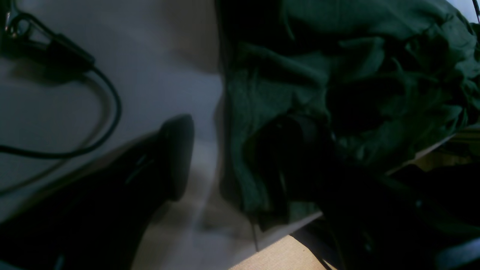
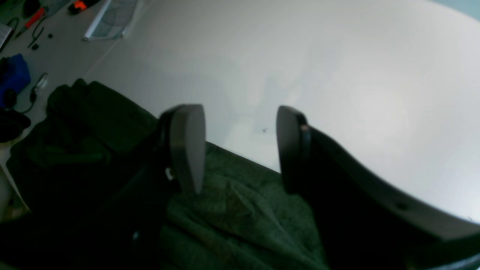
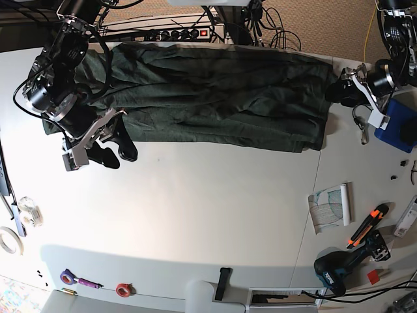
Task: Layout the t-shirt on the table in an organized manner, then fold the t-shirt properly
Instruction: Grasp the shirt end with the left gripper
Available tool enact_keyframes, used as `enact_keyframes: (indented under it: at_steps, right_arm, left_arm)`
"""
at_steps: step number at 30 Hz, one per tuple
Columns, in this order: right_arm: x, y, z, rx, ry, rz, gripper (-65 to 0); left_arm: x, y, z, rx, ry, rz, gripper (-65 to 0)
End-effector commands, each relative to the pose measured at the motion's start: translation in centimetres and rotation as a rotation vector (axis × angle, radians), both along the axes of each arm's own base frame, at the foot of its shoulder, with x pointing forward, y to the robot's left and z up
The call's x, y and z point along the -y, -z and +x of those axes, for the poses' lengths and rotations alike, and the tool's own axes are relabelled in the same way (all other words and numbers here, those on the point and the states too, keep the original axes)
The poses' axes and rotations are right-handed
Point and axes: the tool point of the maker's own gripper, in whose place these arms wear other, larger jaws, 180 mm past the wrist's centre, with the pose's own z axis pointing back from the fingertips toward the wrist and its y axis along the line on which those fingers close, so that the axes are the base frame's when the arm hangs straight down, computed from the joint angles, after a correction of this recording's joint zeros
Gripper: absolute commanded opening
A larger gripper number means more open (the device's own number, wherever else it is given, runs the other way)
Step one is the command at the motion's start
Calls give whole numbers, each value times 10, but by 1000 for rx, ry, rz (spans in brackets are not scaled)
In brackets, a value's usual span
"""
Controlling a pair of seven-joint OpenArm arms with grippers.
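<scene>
T-shirt (image 3: 208, 91) spread wide; right jaws apart beside its corner.

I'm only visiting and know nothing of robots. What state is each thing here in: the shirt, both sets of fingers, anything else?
t-shirt, spread out lengthwise, wrinkled, not folded.
right fingers, open, over the shirt's edge, holding nothing.
left fingers, open, at the shirt's other end, one dark above the cloth.
power strip, switch glowing red.
</scene>
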Motion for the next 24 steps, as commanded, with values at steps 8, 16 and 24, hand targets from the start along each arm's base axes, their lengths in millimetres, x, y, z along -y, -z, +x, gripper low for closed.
enact_keyframes:
  at_steps: [8, 16, 24]
  right_arm:
    - [-1, -16, 4, 57, -8, 13, -349]
    - [-1, -16, 4, 57, -8, 13, -349]
    - [-1, -16, 4, 57, -9, 13, -349]
  left_arm:
    - [-5, -8, 8, 16, -41, -10, -214]
    - [9, 10, 0, -27, -78, -80, -214]
    - [32, 20, -13, -78, 8, -96, -214]
